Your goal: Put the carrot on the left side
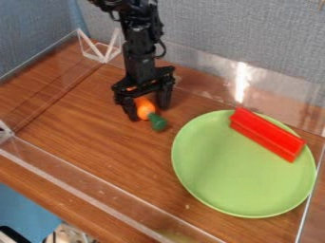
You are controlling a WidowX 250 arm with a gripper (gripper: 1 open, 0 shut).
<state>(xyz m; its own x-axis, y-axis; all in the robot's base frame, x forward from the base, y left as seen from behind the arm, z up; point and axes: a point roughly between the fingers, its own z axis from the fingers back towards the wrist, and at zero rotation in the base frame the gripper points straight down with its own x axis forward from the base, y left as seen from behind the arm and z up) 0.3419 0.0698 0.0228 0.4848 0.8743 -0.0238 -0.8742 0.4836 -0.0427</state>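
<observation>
Carrot (150,116) lying flat on bench (76,123), just beside upper-left rim of green plate (241,161), green stub end toward plate. Gripper (144,102) pointing straight down over carrot's orange body, jaws spread wide to either side, not pinching; contact with carrot not determinable. Straddling posture judged as alignment for a grasp across carrot's width. Carrot not yet on left side (57,90), the bare wood well left of plate; grasp and transfer judged outstanding. Red block (267,133) resting on plate's far right portion, apart from carrot, uninvolved. Clear plastic walls (273,81) enclosing bench behind and around plate. Brands, labels, writing: none legible anywhere.
</observation>
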